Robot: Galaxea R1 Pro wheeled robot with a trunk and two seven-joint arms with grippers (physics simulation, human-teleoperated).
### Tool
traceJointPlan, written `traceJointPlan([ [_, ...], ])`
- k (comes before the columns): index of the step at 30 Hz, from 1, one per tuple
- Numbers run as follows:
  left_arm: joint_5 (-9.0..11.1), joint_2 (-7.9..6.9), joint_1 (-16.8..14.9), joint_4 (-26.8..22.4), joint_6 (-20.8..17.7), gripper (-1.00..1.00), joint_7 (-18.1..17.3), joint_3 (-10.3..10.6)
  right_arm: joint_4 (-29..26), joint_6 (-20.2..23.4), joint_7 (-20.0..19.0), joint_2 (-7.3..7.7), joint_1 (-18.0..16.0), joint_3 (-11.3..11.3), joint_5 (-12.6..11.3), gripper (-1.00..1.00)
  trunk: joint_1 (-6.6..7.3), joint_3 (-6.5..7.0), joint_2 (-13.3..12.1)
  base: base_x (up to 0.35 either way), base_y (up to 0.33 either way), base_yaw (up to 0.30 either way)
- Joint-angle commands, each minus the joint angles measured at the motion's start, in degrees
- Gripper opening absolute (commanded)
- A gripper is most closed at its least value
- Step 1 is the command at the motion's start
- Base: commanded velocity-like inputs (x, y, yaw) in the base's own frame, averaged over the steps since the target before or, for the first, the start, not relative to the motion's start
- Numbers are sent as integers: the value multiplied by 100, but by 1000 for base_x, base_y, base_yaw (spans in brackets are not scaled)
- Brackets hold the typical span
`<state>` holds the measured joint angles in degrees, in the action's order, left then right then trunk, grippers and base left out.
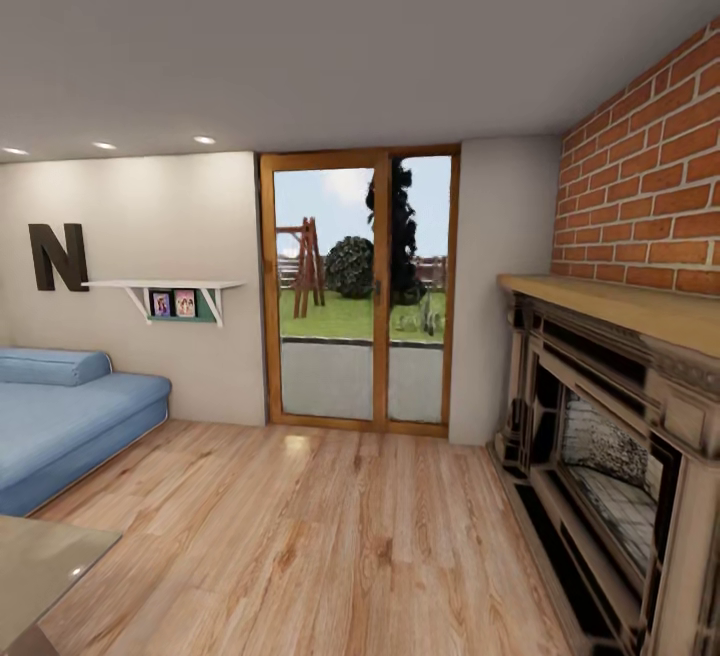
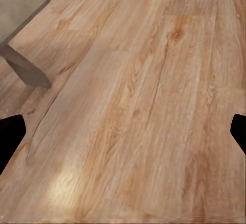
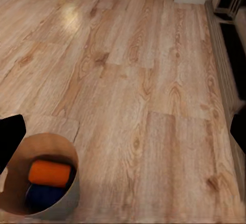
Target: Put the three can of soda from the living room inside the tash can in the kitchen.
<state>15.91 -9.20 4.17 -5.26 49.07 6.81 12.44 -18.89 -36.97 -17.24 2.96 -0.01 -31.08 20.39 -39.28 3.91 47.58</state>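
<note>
While the round beige trash can (image 3: 43,178), lower left of the right wrist frame, holds an orange soda can (image 3: 49,173) above a blue one (image 3: 43,195), both end effectors gape empty; bumping it risks spills.

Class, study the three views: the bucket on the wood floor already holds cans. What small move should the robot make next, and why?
Probably turn the base to search the room for the third can. The right wrist view shows the bucket on the floor holding an orange can and a blue can beneath it; no third is visible inside. Ahead are the sofa, glass door and fireplace.
</note>
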Motion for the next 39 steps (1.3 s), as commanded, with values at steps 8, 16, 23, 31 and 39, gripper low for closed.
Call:
traceJointPlan([
  [8,-8,70,742,13,660,100,-4,26,1470,-924,239,509,160,-26,-8,100,176,145,-323,0,0,0],
  [16,-7,91,965,15,1002,100,-4,29,1898,-1608,853,642,516,-19,12,100,352,289,-643,0,0,0],
  [23,6,89,1105,16,1093,100,0,30,2062,-1702,952,759,731,-7,24,100,506,414,-924,0,0,0],
  [31,14,86,1141,16,1093,100,4,30,2117,-1718,1034,793,1183,3,26,100,682,558,-1245,0,0,0],
  [39,36,86,1146,11,1093,100,5,20,2131,-1686,1215,808,1345,10,32,100,857,702,-1566,0,0,0],
])
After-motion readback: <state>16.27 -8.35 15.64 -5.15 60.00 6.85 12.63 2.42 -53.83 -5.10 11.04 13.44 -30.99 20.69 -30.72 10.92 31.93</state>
